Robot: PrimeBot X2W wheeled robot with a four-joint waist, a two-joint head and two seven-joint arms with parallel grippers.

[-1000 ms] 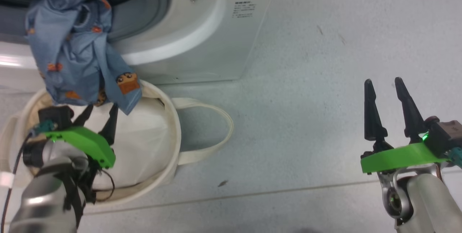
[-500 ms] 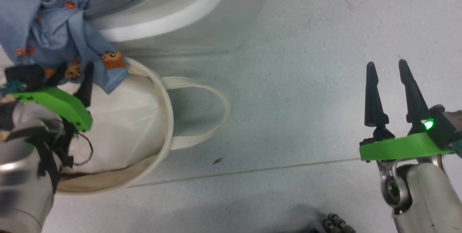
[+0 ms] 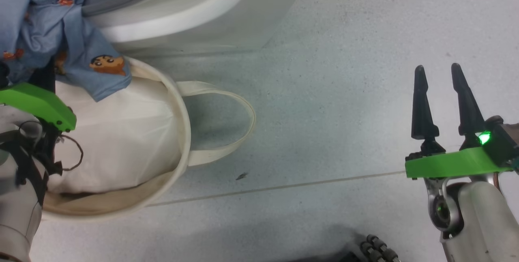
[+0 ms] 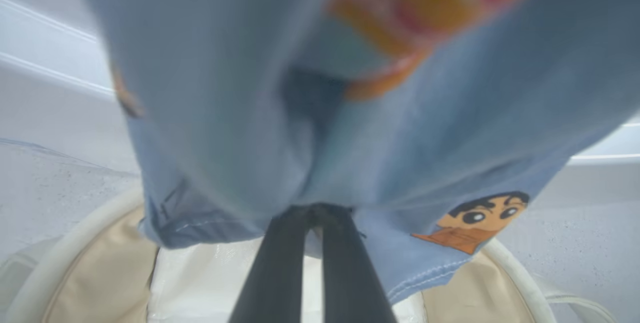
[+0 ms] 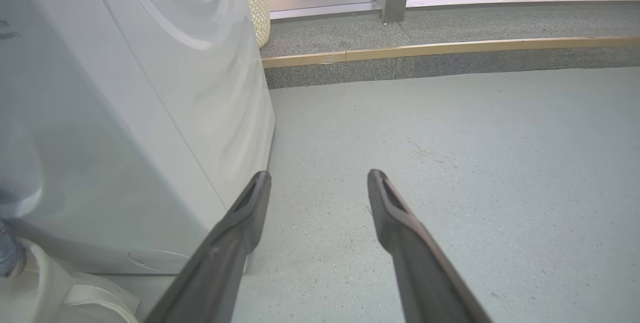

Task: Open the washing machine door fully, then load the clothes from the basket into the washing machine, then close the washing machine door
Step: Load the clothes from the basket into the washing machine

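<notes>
The left fingers (image 4: 305, 225) are squeezed tight together, and they pinch the low edge of the clothes (image 4: 225, 113), a blue bundle with orange cartoon faces. The bundle hangs long-ways, up and down. Its top reaches the grey ring on the front of the washing machine (image 3: 194, 14), and its bottom corner dangles over the rim of the basket (image 3: 180, 128). So the cloth goes up and away from the fingertips, and the hole of the machine must be higher, past the top left of the head view. I think the job now is to lift that low end and push it forward into the hole, so nothing slides back onto the white padding (image 3: 121, 140) in the basket. The left arm is the near one, right at the basket. The right fingers (image 3: 420, 87) are spread wide with nothing between them, well apart from the clothes, over the bare floor (image 3: 324, 91) beside the machine
</notes>
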